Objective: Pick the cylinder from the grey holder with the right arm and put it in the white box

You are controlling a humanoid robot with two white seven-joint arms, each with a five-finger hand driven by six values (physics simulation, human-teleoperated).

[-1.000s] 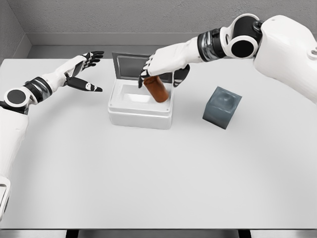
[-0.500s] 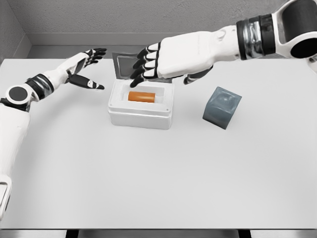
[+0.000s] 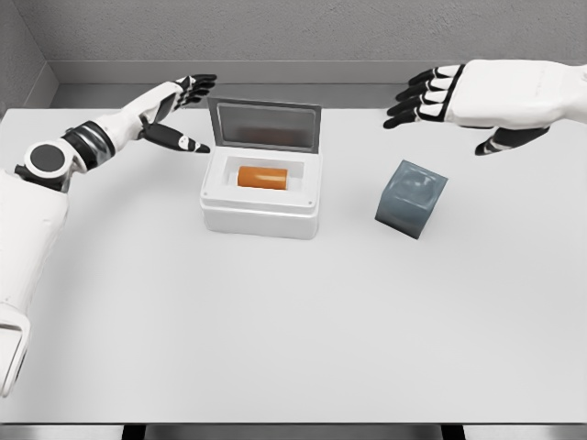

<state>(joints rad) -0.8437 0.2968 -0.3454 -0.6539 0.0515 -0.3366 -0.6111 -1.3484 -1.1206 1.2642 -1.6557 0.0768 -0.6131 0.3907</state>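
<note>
The cylinder (image 3: 263, 177) is orange and lies on its side inside the white box (image 3: 260, 216). So the main job looks done. Near the box, on the right, sits the grey holder (image 3: 411, 199), and nothing is in it. Farther back, the box lid (image 3: 264, 126) stands up open. The right hand (image 3: 468, 96) floats high above the holder, fingers spread, holding nothing. The left hand (image 3: 172, 115) hangs by the lid, fingers wide too. Maybe only shutting the lid is left.
</note>
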